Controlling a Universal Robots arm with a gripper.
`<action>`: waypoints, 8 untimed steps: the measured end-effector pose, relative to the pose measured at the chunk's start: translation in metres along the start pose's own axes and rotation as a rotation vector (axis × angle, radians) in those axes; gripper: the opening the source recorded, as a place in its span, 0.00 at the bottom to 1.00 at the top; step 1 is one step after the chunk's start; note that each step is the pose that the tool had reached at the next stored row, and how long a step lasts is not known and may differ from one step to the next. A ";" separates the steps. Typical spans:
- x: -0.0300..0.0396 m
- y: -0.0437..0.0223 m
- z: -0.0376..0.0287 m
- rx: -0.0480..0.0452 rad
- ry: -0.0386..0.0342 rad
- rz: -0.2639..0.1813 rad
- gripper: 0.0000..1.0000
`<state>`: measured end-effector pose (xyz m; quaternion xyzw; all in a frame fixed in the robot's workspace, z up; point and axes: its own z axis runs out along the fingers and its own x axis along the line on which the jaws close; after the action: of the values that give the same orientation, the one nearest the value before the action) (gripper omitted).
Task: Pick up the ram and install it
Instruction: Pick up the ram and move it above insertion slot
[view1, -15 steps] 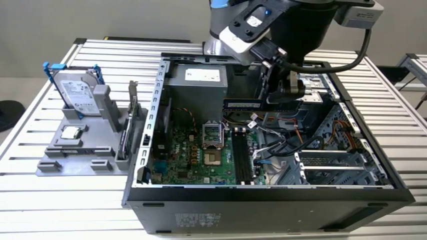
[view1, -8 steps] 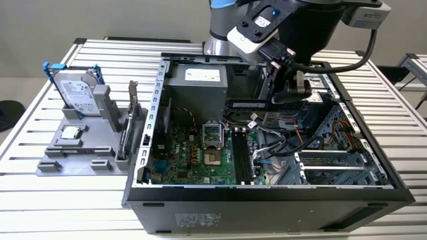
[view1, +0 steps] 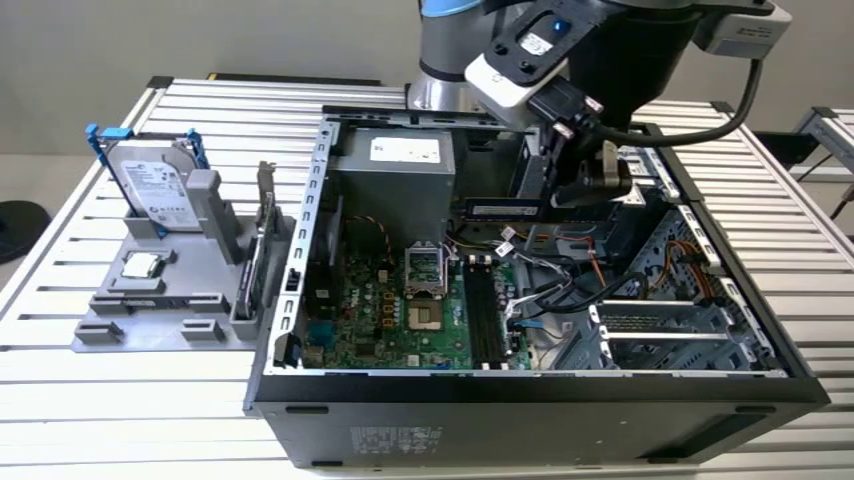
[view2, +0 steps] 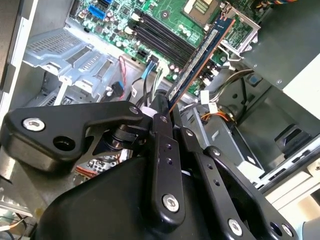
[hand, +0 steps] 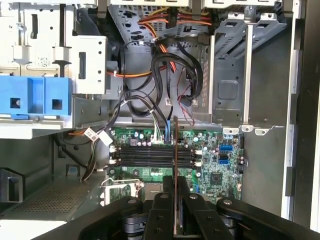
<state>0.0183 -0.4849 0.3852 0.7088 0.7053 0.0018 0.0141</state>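
You have the ram, a long, thin dark blue circuit-board stick with black chips and a pale label, clamped at one end between the black metal fingers of the gripper. In the exterior view it hangs in the upper middle of the frame, inside the open black computer case. It is just to the exterior view's right of the grey boxy power supply and raised clear of the green motherboard. There the stick lies across the frame, while the row of black memory slots below it runs from the top toward the bottom of the picture (so the two are crosswise, and the stick is seated in none of them). In the second wrist view the ram juts out from the fingers over the board. In the first wrist view you see it edge-on, a thin line crossing the slots. At the exterior view's left, well apart from the gripper, a grey plastic holder stands on the slatted metal surface and carries a silver hard drive in a blue frame.
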 end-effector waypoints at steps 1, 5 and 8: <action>0.0000 0.0013 0.0000 0.0000 0.0000 0.000 0.00; 0.0000 0.0063 0.0001 0.0000 0.0000 0.000 0.00; 0.0001 0.0099 0.0002 0.0000 0.0000 0.000 0.00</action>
<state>0.0281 -0.4849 0.3852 0.7088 0.7053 0.0018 0.0141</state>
